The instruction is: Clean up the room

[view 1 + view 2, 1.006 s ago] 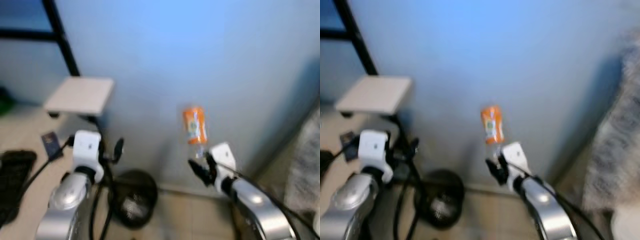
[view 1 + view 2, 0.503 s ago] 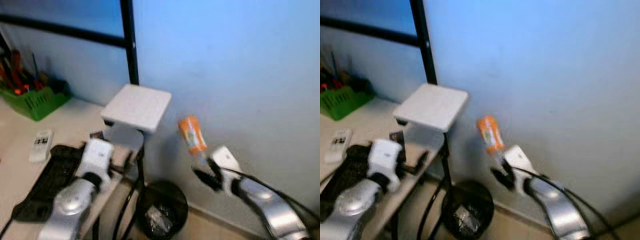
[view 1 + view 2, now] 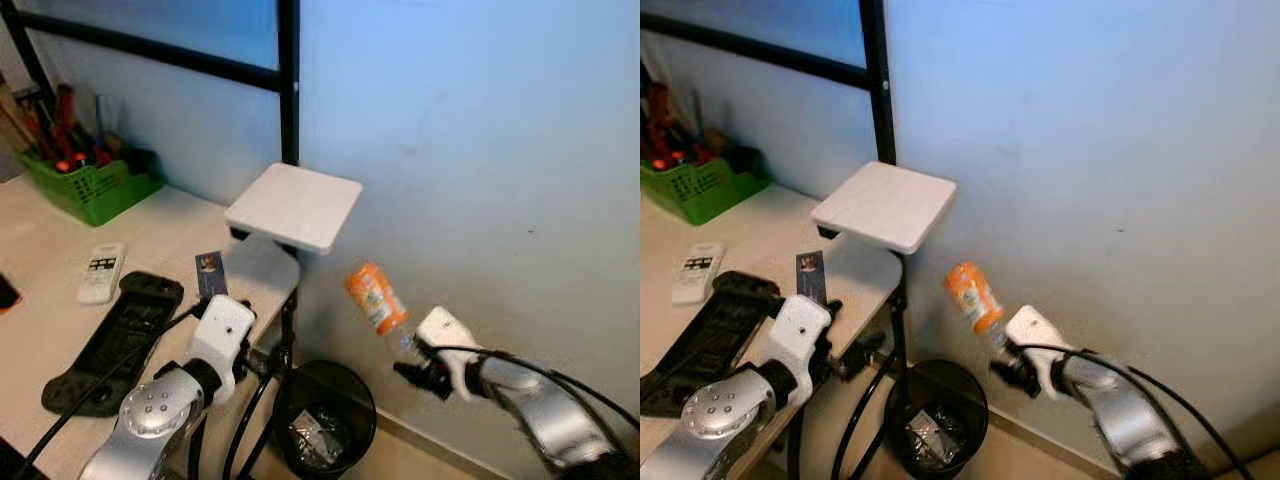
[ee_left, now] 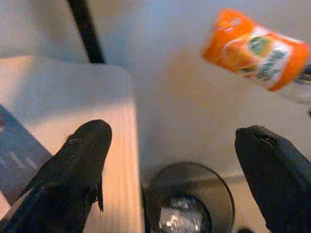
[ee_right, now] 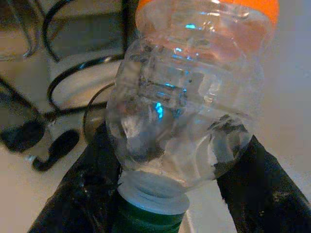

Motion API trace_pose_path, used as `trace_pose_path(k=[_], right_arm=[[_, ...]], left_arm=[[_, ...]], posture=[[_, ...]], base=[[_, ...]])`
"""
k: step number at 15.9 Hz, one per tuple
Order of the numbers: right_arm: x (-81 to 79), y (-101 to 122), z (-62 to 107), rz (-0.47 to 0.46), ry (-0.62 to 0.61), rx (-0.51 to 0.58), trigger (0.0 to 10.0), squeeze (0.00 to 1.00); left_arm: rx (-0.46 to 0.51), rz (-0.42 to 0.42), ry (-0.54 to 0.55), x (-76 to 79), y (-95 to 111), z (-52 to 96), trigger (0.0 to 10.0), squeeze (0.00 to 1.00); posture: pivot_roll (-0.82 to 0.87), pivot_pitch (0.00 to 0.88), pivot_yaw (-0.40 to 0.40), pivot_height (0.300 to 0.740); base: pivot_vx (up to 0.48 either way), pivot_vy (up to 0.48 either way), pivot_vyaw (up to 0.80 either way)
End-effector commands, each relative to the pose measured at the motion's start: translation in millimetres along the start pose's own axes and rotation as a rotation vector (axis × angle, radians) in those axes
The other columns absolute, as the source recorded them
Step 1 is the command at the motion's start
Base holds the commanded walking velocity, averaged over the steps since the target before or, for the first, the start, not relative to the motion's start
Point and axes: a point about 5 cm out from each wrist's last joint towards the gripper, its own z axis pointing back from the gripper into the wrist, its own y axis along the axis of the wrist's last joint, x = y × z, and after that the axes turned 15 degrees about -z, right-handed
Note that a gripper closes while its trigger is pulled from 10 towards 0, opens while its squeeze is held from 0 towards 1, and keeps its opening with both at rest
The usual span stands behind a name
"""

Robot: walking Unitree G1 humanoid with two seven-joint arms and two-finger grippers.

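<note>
The right gripper [image 3: 412,362] holds a clear plastic bottle [image 3: 376,303] with an orange label aloft, jaws pinching its neck end, above and just right of a black waste bin [image 3: 325,420] on the floor. The left gripper [image 4: 180,160], jaws spread, hangs off the counter's [image 3: 60,330] right edge, up and to the left of the bin.

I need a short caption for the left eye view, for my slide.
Right gripper holds an orange-labelled plastic bottle by its neck, up and to the right of the black waste bin beside the desk.
</note>
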Motion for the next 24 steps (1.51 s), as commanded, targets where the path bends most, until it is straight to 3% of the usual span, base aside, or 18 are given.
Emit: trace_pose_path(k=[1,5,6,8,12,20,21,22,24], right_arm=[[2.1,-1,-10.3,0.029,-0.006,-0.058,10.0,0.00],[-7.5,-7,-41.3,0.085,0.027,-0.207,10.0,0.00],[-12.8,-4,-51.5,0.114,0.046,-0.245,10.0,0.00],[-15.7,-2,-58.3,0.124,0.044,-0.274,10.0,0.00],[-22.2,3,-72.5,0.108,0.037,-0.303,10.0,0.00],[-28.3,7,-79.4,0.084,0.073,-0.316,10.0,0.00],[-28.4,7,-79.5,0.081,0.074,-0.316,10.0,0.05],[-29.2,7,-79.8,0.071,0.082,-0.317,10.0,1.00],[-30.0,8,-80.5,0.063,0.090,-0.319,10.0,1.00]], left_arm=[[0.008,-0.058,-0.085,0.5,8,-1.8,10.0,0.00],[-0.007,-0.170,-0.268,-8.1,29,-10.8,10.0,0.00],[-0.034,-0.245,-0.378,-12.1,36,-13.0,10.0,0.00],[-0.073,-0.290,-0.442,-15.5,37,-12.3,10.0,0.00],[-0.159,-0.327,-0.550,-12.6,37,-9.8,10.0,0.00],[-0.214,-0.334,-0.593,-13.5,36,-9.5,10.0,0.00],[-0.217,-0.335,-0.593,-13.7,36,-9.6,10.0,0.00],[-0.217,-0.334,-0.593,-13.9,36,-9.7,10.0,0.00],[-0.217,-0.332,-0.593,-13.9,37,-10.2,10.0,0.00]], posture=[[0.00,0.000,-0.004,0.740],[0.00,0.000,-0.005,0.740],[-0.01,0.000,0.002,0.740],[-0.01,0.000,0.008,0.740],[0.00,0.000,0.005,0.740],[0.00,0.000,0.005,0.740],[0.00,0.000,0.004,0.740],[0.00,0.000,0.004,0.740],[0.00,0.000,0.003,0.740]], base=[[0.000,0.000,0.00],[0.000,0.000,0.00],[0.000,0.000,0.00],[0.000,0.000,0.00],[0.000,0.000,0.00],[0.000,0.000,0.00],[0.000,0.000,0.00],[0.000,0.000,0.00],[0.000,0.000,0.00]])
